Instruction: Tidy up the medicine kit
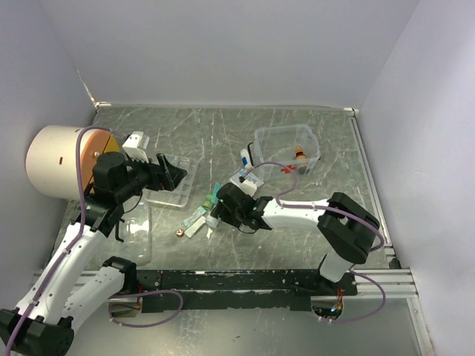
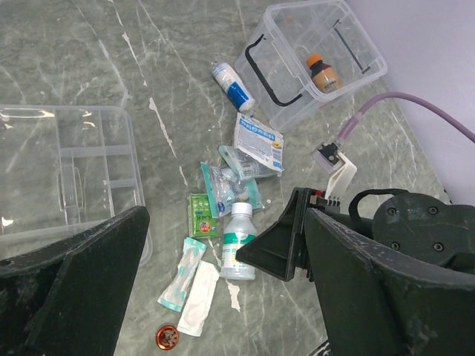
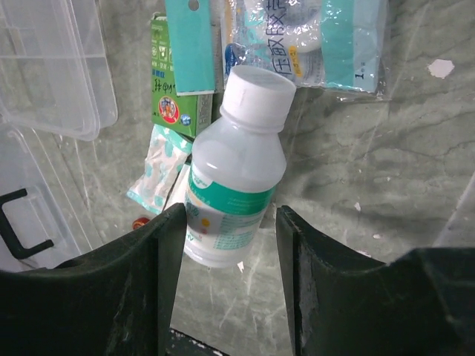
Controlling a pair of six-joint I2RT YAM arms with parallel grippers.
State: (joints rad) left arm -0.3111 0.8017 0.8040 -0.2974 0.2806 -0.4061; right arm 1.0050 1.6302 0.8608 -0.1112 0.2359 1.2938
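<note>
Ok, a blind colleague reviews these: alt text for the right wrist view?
The right gripper straddles the base of a white bottle lying on the table, jaws open, a gap on one side. Beyond its cap lie a green box and packets; a clear tray shows at upper left.

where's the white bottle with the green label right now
In the right wrist view the white bottle lies on the table between the fingers of the right hand, beside the small green box.

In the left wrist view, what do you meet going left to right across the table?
Clear divided tray → green box → white-capped bottle → orange-capped bottle inside the clear case.
</note>
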